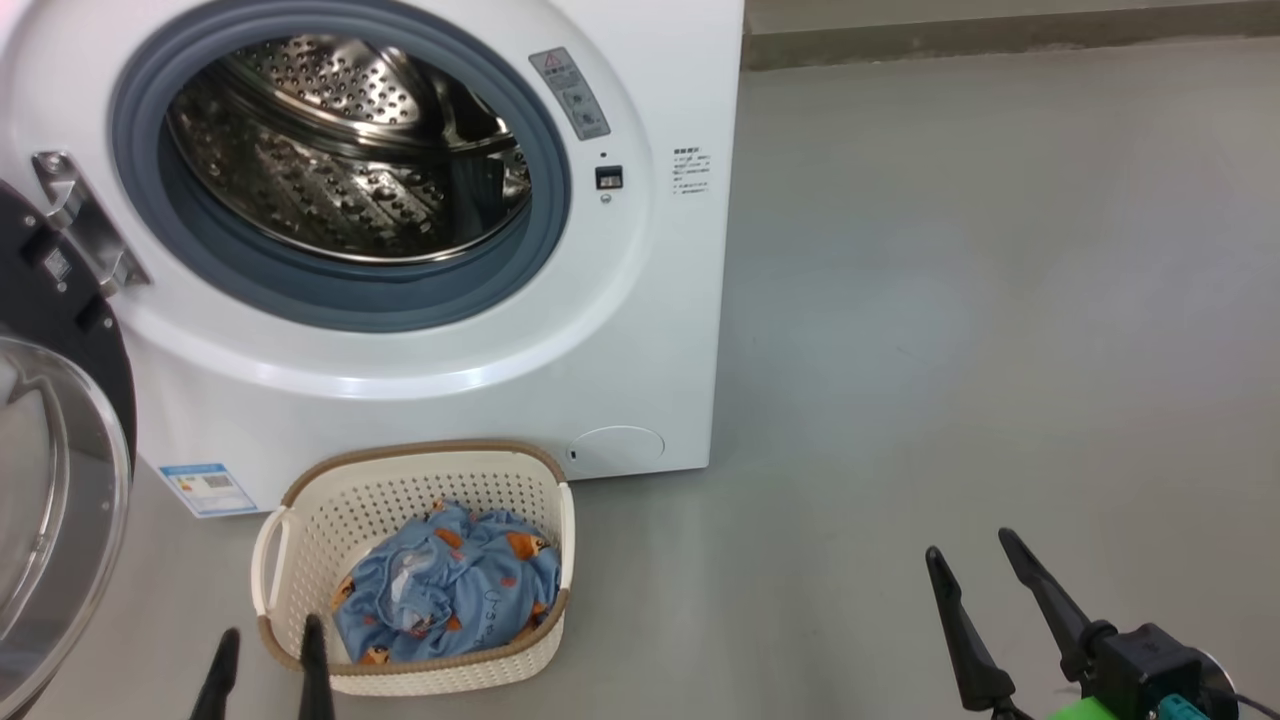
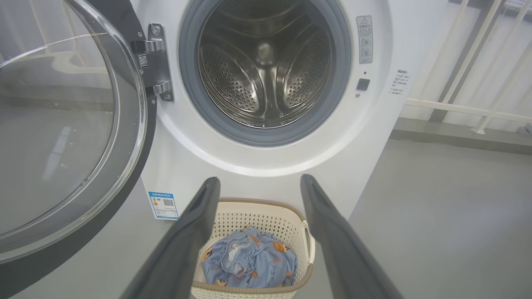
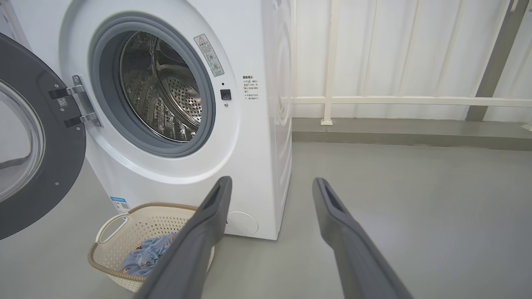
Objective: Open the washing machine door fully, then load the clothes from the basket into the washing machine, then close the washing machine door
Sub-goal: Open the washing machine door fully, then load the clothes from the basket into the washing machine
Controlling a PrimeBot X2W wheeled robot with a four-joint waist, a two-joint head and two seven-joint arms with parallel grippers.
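Observation:
The white washing machine (image 1: 450, 380) stands with its steel drum (image 1: 350, 150) bare. Its black washing machine door (image 1: 50, 480) hangs swung wide to the left on a metal hinge (image 1: 85, 225). On the floor in front sits the cream basket (image 1: 420, 490), and the light blue bear-print clothes (image 1: 450, 590) lie bunched inside it. My left gripper (image 1: 268, 638) is open, just this side of the basket's near-left rim, empty. My right gripper (image 1: 970, 545) is open over bare floor, well to the right. In the left wrist view the clothes (image 2: 249, 261) lie below the open gripper (image 2: 257, 182).
Grey floor (image 1: 950, 300) stretches to the right of the machine. A low grey kerb (image 3: 407, 133) and white railing (image 3: 395, 99) run along the back. The open door's glass bowl (image 2: 54, 124) bulges out at the left, close to my left arm.

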